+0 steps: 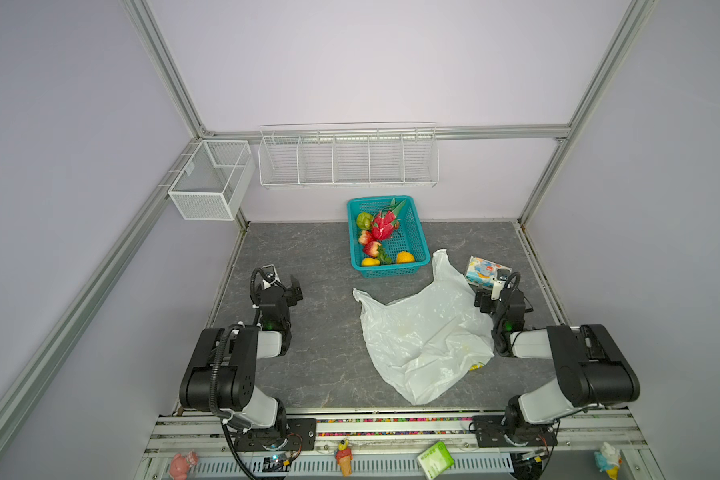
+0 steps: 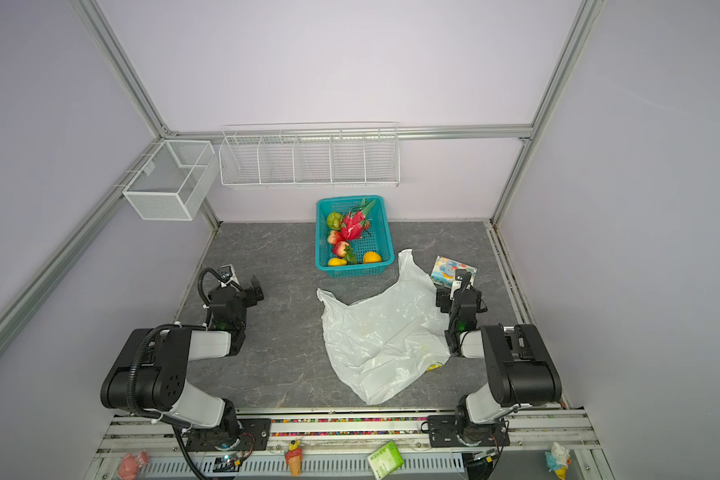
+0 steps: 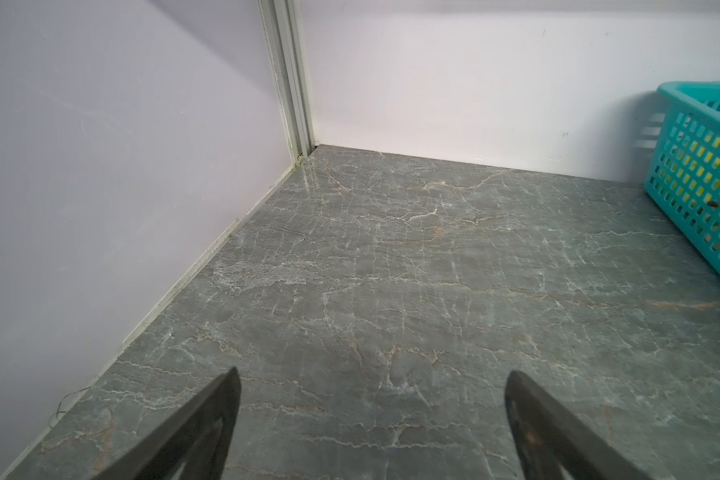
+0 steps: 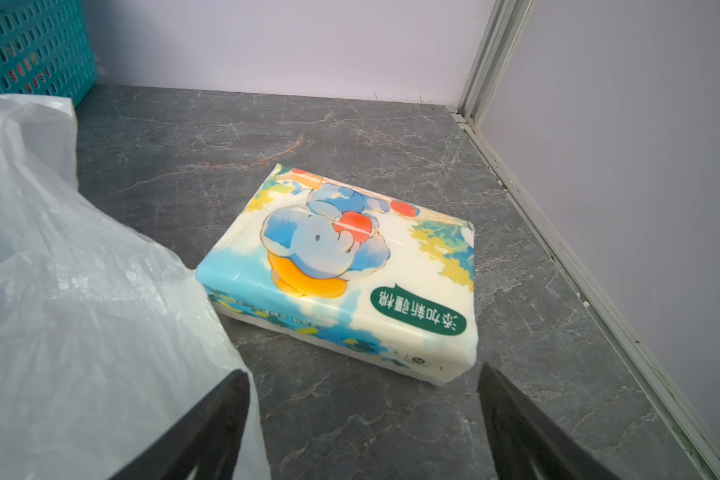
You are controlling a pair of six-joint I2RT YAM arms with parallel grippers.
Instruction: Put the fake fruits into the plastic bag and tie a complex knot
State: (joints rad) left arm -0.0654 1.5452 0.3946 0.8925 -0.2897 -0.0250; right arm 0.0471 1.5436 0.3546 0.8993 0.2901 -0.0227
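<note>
Both top views show the fruits [image 1: 382,226] lying inside the basket [image 1: 387,270], with the plastic bag [image 1: 425,332] spread flat just in front of the basket. The left gripper [image 3: 373,372] and the right gripper [image 4: 362,374] gape wide, empty, apart from the basket.

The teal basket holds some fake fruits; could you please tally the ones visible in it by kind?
Dragon fruit: 1
Red and yellowish fruits: 2
Green round fruit: 1
Lemon: 1
Orange: 1
Total: 6 fruits visible in the teal basket
</note>
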